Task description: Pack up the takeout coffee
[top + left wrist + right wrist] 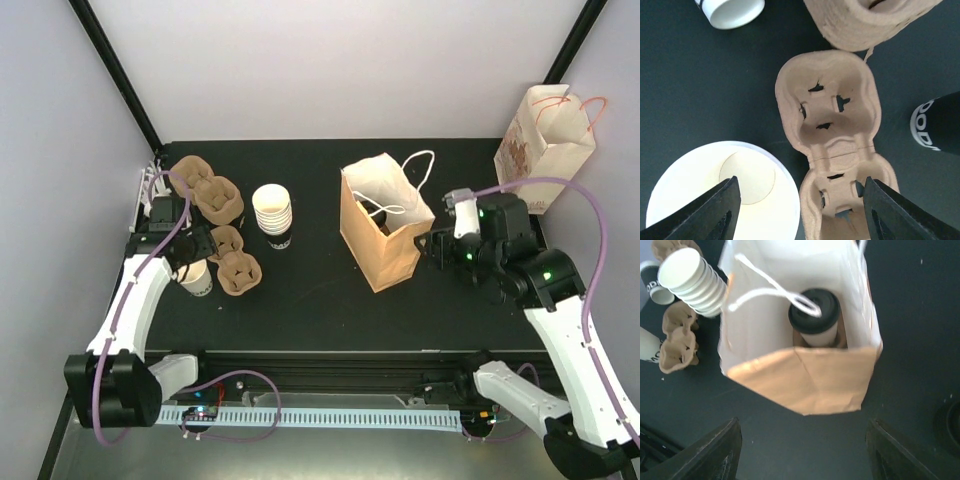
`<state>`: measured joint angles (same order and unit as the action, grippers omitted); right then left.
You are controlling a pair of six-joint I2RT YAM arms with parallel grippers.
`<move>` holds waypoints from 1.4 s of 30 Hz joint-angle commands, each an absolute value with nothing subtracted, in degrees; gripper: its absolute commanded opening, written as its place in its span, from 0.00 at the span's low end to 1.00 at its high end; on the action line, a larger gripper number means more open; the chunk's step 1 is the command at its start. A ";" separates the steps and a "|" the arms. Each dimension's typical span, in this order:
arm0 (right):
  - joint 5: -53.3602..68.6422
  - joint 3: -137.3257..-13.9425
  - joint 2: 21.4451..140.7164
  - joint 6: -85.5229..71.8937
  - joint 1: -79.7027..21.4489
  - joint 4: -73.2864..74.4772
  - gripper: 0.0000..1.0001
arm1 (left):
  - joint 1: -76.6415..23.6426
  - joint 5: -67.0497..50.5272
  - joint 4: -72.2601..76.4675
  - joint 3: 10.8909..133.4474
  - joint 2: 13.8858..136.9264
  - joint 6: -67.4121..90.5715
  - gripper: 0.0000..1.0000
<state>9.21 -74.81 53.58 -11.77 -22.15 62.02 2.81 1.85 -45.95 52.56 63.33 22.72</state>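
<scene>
Nearest from above: both arm bases point(105, 390) along the near edge of the desk point(310, 295). At the left side, left gripper point(190, 255) low over a lidless white cup point(197, 278), pulp carrier point(238, 270) just beside; jaw spread unclear from here. On the right, right gripper point(428, 245) just beside the right wall of the open paper bag point(385, 255). Bare desk between carrier and bag.

From the left wrist: jaws wide apart, clamped on nothing. One finger point(715, 212) over the lidless white cup's mouth, the other point(890, 215) over the near end of the pulp carrier point(832, 115). Cup rim and carrier edge nearly touching.

From the right wrist: jaws wide apart, holding nothing, short of the bag's near rim. Standing inside the bag, lidded cup point(821, 337), white string handle point(765, 290) draped across its black lid point(812, 317). Just left of the bag, stack of lidless cups point(692, 277).
</scene>
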 commanded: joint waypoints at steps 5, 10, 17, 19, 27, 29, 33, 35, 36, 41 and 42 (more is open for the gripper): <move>11.23 -64.96 46.78 -17.82 -22.41 56.53 0.68 | 3.48 0.28 -47.18 52.36 69.24 23.17 0.61; 10.59 -63.92 46.61 -19.40 -22.43 55.85 0.66 | 3.47 -2.86 -45.67 50.74 70.94 23.67 0.41; 4.77 -60.23 43.96 -24.30 -22.41 54.96 0.65 | 3.51 2.78 -48.24 50.76 66.86 25.58 0.02; 4.52 -58.80 42.81 -24.95 -22.44 54.10 0.65 | 3.47 5.10 -49.97 51.30 63.82 26.29 0.02; -2.72 -56.02 43.19 -29.78 -22.41 54.36 0.65 | 2.99 10.60 -58.81 56.46 50.77 26.89 0.02; -5.53 -55.69 43.88 -31.99 -22.34 55.08 0.64 | 2.14 6.39 -58.85 56.53 48.22 25.94 0.02; -9.00 -55.05 44.48 -33.58 -22.24 54.96 0.64 | -5.78 -1.27 -58.45 55.97 46.27 28.66 0.02; -10.46 -54.85 44.48 -33.83 -21.87 54.53 0.63 | -16.73 1.21 -57.92 55.97 46.55 32.97 0.02; -11.27 -55.01 44.54 -33.84 -21.50 54.43 0.63 | -21.72 3.45 -57.77 56.17 47.02 35.69 0.01; -14.68 -56.10 44.62 -33.78 -16.85 55.49 0.62 | -41.47 14.26 -60.08 59.09 52.69 44.95 0.02; -14.12 -56.08 44.49 -33.57 -15.07 55.36 0.62 | -44.92 16.02 -60.60 59.93 54.05 46.13 0.01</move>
